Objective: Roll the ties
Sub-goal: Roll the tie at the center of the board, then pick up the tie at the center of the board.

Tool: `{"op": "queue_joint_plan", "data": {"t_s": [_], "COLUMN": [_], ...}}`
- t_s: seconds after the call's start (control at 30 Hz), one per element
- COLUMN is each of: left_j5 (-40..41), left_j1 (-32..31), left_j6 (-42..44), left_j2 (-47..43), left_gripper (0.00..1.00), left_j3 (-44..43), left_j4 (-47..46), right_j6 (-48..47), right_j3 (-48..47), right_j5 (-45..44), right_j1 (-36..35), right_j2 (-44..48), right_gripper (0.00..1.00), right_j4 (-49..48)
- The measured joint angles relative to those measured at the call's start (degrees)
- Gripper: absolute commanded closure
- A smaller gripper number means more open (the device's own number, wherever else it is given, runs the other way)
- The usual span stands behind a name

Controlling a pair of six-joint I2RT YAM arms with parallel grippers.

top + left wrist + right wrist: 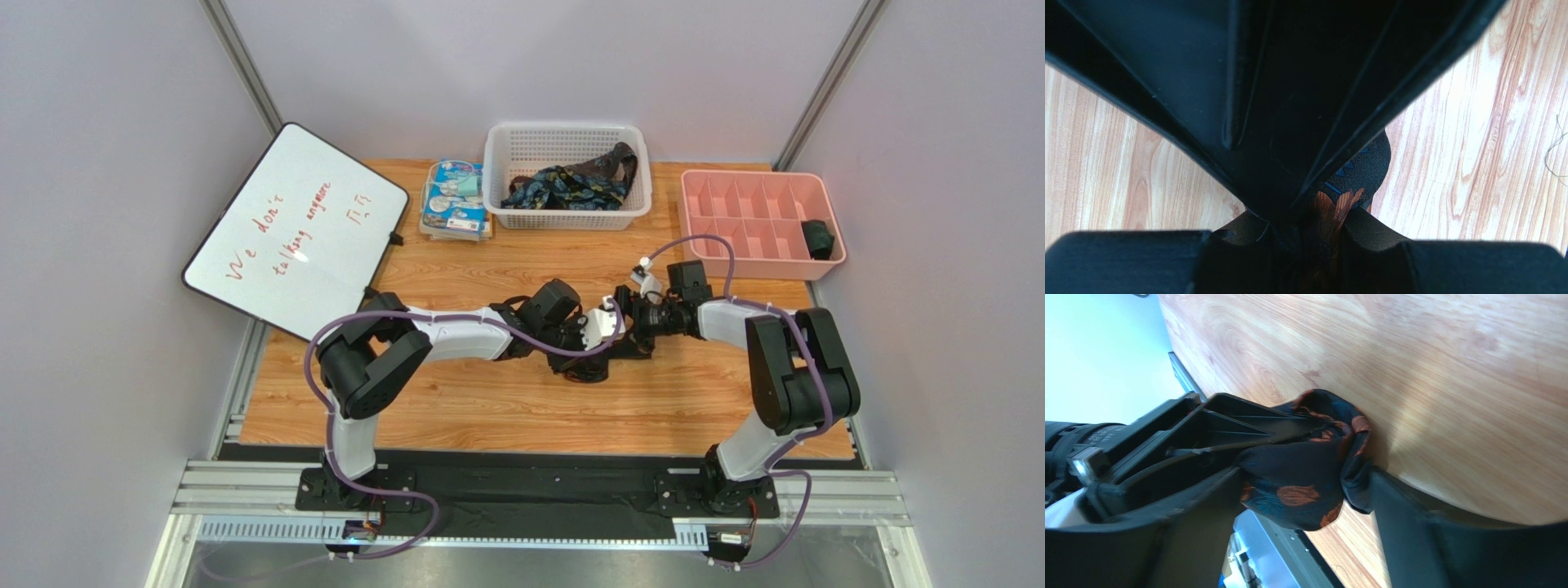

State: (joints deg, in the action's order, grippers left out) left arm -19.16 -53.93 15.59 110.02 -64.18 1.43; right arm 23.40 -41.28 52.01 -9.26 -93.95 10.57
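A rolled tie [1296, 465], dark navy with orange-brown flowers, hangs just above the wood at the middle of the table. My left gripper [1309, 233] is shut on it; dark and orange fabric [1352, 184] shows between its fingers. My right gripper [1306, 499] is open, with a finger at either side of the roll, right at the fabric. In the top view the two grippers meet nose to nose, left [594, 328] and right [623, 321], and hide the roll. More ties [570, 186] lie heaped in the white basket [505, 153]. One dark roll [818, 238] sits in the pink tray [736, 196].
A blue-white printed packet [454, 199] lies left of the basket. A whiteboard [294, 227] with red writing leans over the table's left edge. The pink divided tray stands at the back right. Grey walls close in both sides.
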Motion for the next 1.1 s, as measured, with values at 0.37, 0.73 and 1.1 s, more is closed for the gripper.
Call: {"op": "queue_joint_plan", "data": {"t_s": [0.37, 0.73, 1.1], "left_j5": [-1.4, -1.4, -2.2], "left_j1": [0.8, 0.8, 1.5], "left_j6": [-1.8, -2.0, -4.4], "left_j2": [0.6, 0.8, -0.5], "left_gripper": [0.98, 0.94, 0.01], "left_j3": [-0.9, -1.0, 0.4], "left_j4": [0.7, 0.8, 0.0], "right_j6": [1.0, 0.9, -2.6], "right_j3": [0.0, -0.3, -5.2], "right_j5": [0.5, 1.6, -0.3], "right_j1": [-0.9, -1.4, -2.3], "right_j2": [0.1, -1.0, -1.7], "right_gripper": [0.21, 0.92, 1.00], "right_j4": [-0.2, 0.2, 9.3]}}
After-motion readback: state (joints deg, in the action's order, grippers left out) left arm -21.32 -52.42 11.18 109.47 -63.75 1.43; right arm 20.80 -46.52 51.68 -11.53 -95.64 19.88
